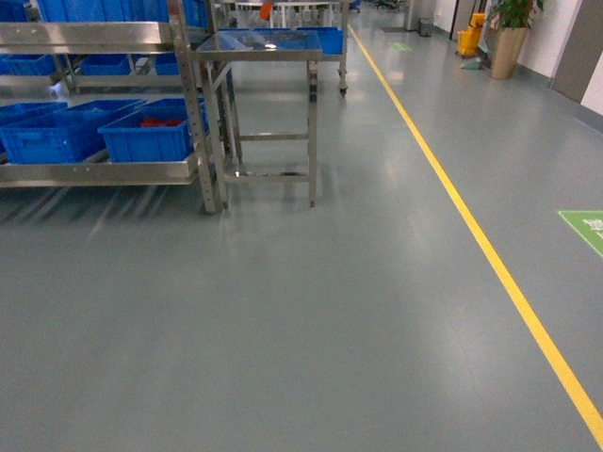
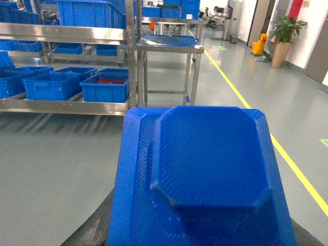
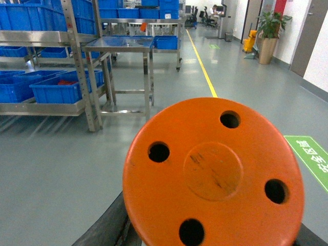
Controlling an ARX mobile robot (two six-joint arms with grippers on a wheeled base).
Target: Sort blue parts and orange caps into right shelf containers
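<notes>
A blue part [image 2: 205, 164], a flat octagonal block on a wider ribbed base, fills the lower left wrist view. My left gripper [image 2: 202, 242] is shut on it, and only dark fingers [image 2: 95, 225] show at its sides. A round orange cap [image 3: 212, 171] with several holes fills the right wrist view, with my right gripper [image 3: 205, 242] shut on it. A grainy dark red heap lies in a blue crate [image 1: 146, 141] on the low shelf. Neither gripper shows in the head view.
A steel shelf rack [image 1: 104, 171] with several blue crates stands at the far left. A steel table [image 1: 259, 52] stands beside it. A yellow floor line [image 1: 490, 254] runs along the right. Grey floor [image 1: 283, 320] lies ahead.
</notes>
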